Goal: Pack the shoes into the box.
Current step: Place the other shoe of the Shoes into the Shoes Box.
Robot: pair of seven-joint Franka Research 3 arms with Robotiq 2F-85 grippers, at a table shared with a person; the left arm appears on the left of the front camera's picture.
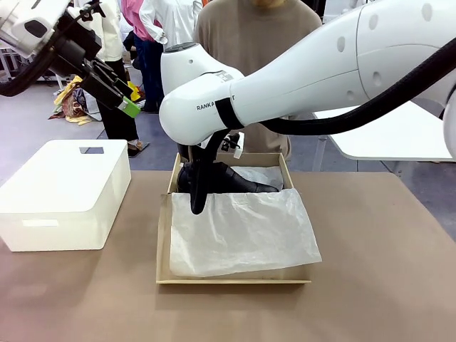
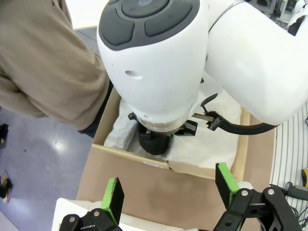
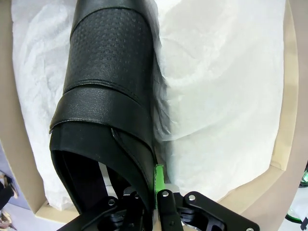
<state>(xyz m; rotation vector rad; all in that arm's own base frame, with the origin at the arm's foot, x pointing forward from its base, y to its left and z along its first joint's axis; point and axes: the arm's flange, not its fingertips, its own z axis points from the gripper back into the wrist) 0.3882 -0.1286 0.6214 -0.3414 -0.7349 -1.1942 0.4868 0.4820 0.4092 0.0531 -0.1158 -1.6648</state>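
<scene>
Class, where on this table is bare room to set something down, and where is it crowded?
Free: brown tabletop right of the tan cardboard shoebox, and the strip in front of it and the white plastic bin. Crowded: the box's far end, where the right gripper holds a glossy black shoe.

Bright, even overhead light. Soft shadow on the table [image 1: 142, 228] beside the white bin [image 1: 64, 185]. Tissue paper [image 3: 226, 86] nearly washes out in right wrist view; shoe [image 3: 110, 72] grain is sharp. Floor [image 2: 57, 144] shows a glare spot in left wrist view. Wrist-view edges bow.
</scene>
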